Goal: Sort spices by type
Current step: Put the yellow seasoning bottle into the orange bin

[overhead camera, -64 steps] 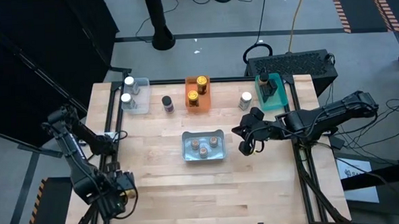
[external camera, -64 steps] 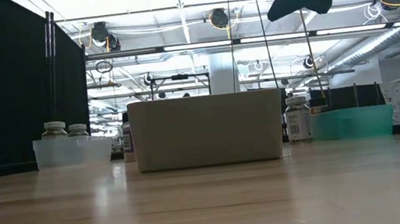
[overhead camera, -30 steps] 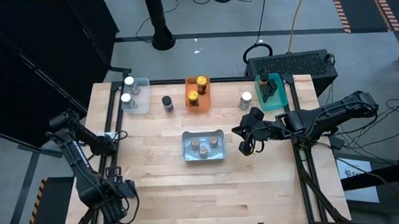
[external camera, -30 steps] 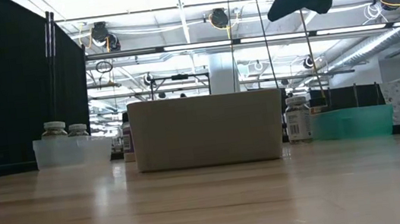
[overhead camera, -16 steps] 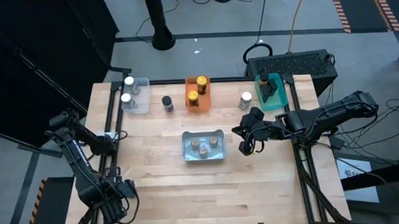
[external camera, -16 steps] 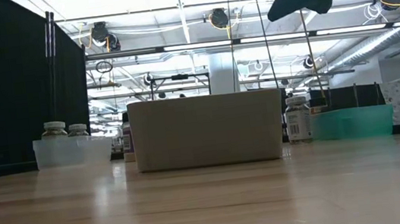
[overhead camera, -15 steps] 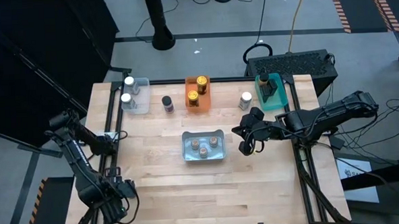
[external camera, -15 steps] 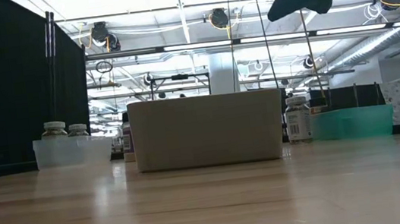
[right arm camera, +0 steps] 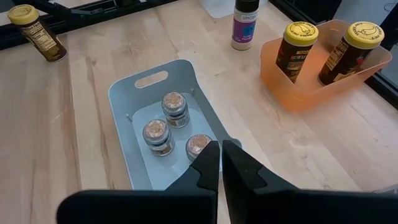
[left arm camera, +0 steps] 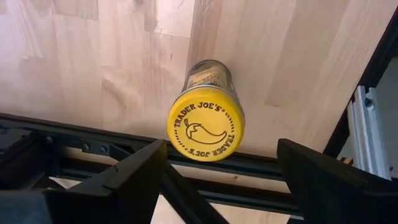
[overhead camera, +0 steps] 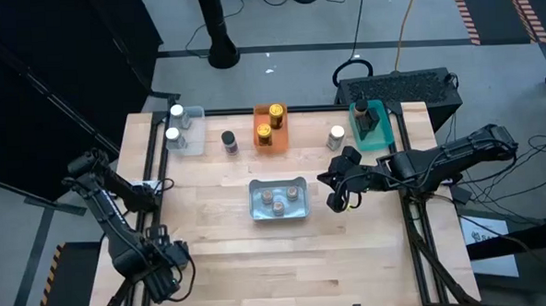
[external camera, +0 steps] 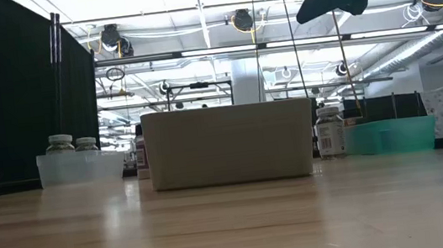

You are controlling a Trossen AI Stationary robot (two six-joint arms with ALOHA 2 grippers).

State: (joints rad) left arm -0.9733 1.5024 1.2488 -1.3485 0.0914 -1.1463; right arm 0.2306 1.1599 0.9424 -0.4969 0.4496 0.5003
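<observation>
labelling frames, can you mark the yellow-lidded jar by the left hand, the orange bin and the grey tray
yellow-lidded jar [left arm camera: 206,127], left wrist view, on its lid
orange bin [right arm camera: 298,93], right wrist view, on its front wall
grey tray [right arm camera: 124,99], right wrist view, on its rim

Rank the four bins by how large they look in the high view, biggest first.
1. grey-blue bin, clearly the largest.
2. teal bin.
3. clear bin and orange bin: these two look much alike, and the teal one is not far ahead, so I would not rank them firmly.
</observation>
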